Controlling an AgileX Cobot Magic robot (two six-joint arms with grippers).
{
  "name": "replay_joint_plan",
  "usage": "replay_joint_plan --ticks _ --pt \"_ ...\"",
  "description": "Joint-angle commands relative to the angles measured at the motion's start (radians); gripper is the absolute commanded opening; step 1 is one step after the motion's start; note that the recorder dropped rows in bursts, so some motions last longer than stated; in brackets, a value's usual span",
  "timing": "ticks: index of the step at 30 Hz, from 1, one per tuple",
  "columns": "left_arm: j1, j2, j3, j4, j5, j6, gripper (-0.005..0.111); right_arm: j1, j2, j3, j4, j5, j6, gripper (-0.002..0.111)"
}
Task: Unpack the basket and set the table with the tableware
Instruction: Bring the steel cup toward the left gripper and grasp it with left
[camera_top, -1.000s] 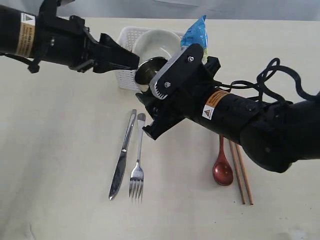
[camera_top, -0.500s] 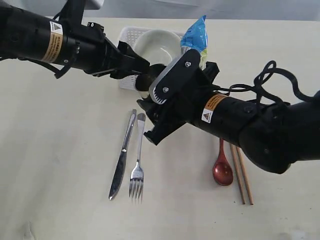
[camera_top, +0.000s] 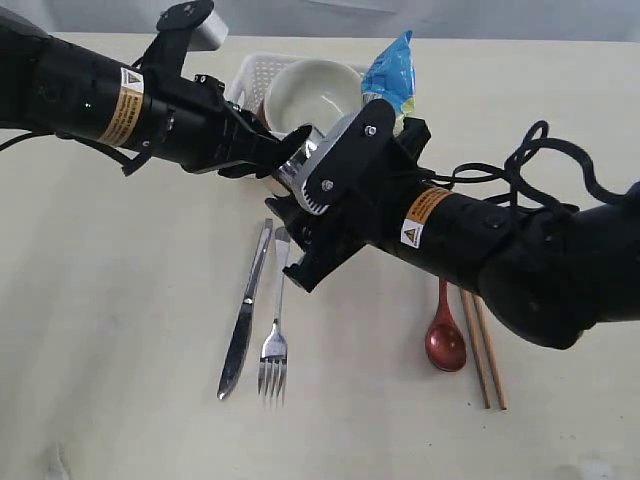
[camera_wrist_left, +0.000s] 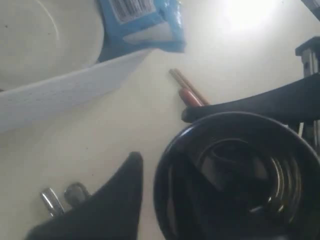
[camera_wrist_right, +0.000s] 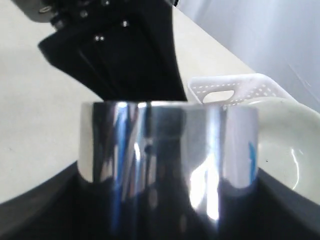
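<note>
One steel mug (camera_top: 299, 153) in play, clamped across its body by the right gripper's (camera_wrist_right: 169, 210) wide-set jaws, raised over the table (camera_top: 120, 300) just in front of the basket (camera_top: 250, 72). Lies directly ahead of the left gripper (camera_top: 278, 150), seemingly upright, mouth open toward that arm's camera. Left fingertips at the rim: one finger (camera_wrist_left: 125, 200) just outside the wall, a sliver of table between; the other lost in the dark interior, so impossible to say whether pinching or only near. Probably a handover, judging by the pose. Handle nowhere visible. Bowl (camera_top: 315, 90) and snack bag (camera_top: 392, 68) partly hidden behind both arms; knife (camera_top: 243, 320), fork (camera_top: 274, 335), spoon (camera_top: 445, 340), chopsticks (camera_top: 483, 345) already laid out on the table.
</note>
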Motion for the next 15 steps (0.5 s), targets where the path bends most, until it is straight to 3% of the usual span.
replay_joint_plan --ticks 1,6,13,15 --pt "-0.004 0.001 -0.005 0.0 0.019 -0.007 0.0 0.003 -0.004 0.004 -0.01 -0.028 0.015 0.0" --pt "-0.004 0.001 -0.005 0.0 0.019 -0.007 0.0 0.003 -0.004 0.004 -0.01 -0.021 0.019 0.002" --pt "-0.004 0.001 -0.005 0.0 0.023 -0.007 0.0 0.003 -0.004 0.004 -0.006 -0.017 0.026 0.05" --pt "-0.004 0.001 -0.005 0.0 0.023 -0.005 0.0 0.003 -0.004 0.004 -0.002 -0.017 0.03 0.057"
